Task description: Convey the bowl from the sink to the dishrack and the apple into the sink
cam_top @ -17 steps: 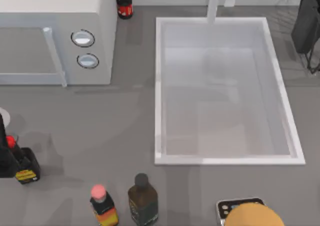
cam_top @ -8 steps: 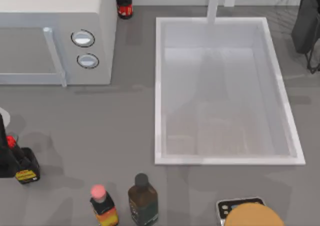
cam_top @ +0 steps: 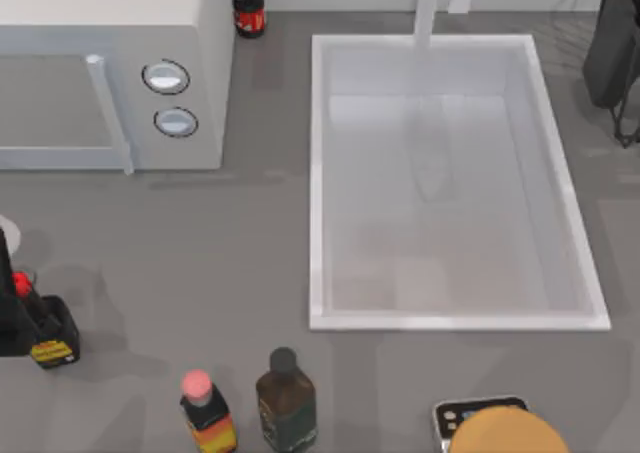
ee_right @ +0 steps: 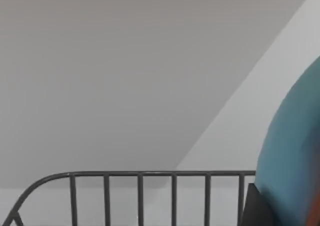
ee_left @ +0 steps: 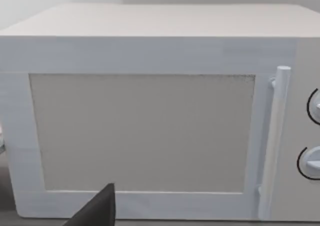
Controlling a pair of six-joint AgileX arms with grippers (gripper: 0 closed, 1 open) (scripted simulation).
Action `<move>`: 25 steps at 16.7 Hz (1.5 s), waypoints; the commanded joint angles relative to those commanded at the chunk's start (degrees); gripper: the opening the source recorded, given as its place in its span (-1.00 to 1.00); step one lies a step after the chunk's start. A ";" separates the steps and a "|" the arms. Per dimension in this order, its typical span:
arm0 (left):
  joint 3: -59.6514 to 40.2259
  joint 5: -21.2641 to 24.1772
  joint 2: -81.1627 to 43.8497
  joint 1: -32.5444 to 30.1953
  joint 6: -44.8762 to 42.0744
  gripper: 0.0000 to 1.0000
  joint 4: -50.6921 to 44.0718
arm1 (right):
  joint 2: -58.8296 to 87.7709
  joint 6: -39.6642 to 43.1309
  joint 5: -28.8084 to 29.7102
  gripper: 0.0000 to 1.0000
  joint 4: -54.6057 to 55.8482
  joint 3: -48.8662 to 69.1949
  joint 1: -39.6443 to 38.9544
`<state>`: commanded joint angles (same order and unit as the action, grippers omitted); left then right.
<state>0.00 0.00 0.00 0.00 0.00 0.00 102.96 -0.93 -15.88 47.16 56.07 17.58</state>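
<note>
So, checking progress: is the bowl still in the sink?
No. The sink holds nothing; the bowl shows beside the dishrack in the right wrist view.

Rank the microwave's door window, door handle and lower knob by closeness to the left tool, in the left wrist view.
From the left tool:
1. Door window, straight ahead of it.
2. Door handle, at the window's edge.
3. Lower knob, beyond the handle, on the control panel.

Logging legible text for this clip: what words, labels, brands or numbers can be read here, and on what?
None can be read.
Bottle with the pink-red cap: orange and yellow label, print too blurred.
Dark bottle: label too blurred.
Black bottle behind the microwave: red label, illegible.
Black container at the top view's left edge: yellow label, illegible.
Microwave knobs: no readable markings.
</note>
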 joint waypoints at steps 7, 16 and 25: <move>0.00 0.00 0.00 0.00 0.00 1.00 0.00 | 0.00 0.00 0.00 -0.25 0.00 0.00 0.00; 0.00 0.00 0.00 0.00 0.00 1.00 0.00 | 0.00 0.00 0.00 1.00 0.00 0.00 0.00; 0.00 0.00 0.00 0.00 0.00 1.00 0.00 | -0.02 0.00 0.00 1.00 -0.01 0.01 0.11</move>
<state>0.00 0.00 0.00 0.00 0.00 0.00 102.94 -0.93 -15.89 47.15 56.09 17.69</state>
